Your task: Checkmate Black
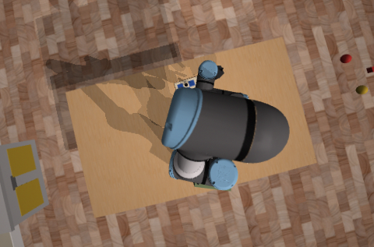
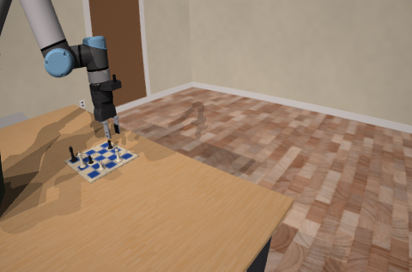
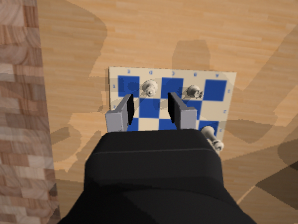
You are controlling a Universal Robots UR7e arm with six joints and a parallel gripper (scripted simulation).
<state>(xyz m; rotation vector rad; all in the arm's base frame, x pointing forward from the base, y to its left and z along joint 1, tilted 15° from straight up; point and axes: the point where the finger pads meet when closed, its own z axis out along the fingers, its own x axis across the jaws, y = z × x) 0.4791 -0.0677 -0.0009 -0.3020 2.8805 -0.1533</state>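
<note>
A small blue and cream chessboard (image 2: 102,160) lies on the wooden table; a corner of it shows in the overhead view (image 1: 185,83) beside the arm. Black pieces (image 2: 73,154) (image 2: 90,160) (image 2: 110,144) and white pieces (image 2: 80,160) (image 2: 118,155) stand on it. In the wrist view, white pieces (image 3: 149,88) (image 3: 193,91) (image 3: 212,137) show on the board. My gripper (image 2: 111,128) is open and empty, hanging a little above the board's far side, over the black piece there. Its fingers straddle the board's squares in the wrist view.
The arm's large body (image 1: 222,130) hides most of the board from above. The table's far edge runs just behind the board. A door (image 2: 115,36) is in the wall behind. Small coloured balls (image 1: 346,58) (image 1: 361,89) lie on the floor far off.
</note>
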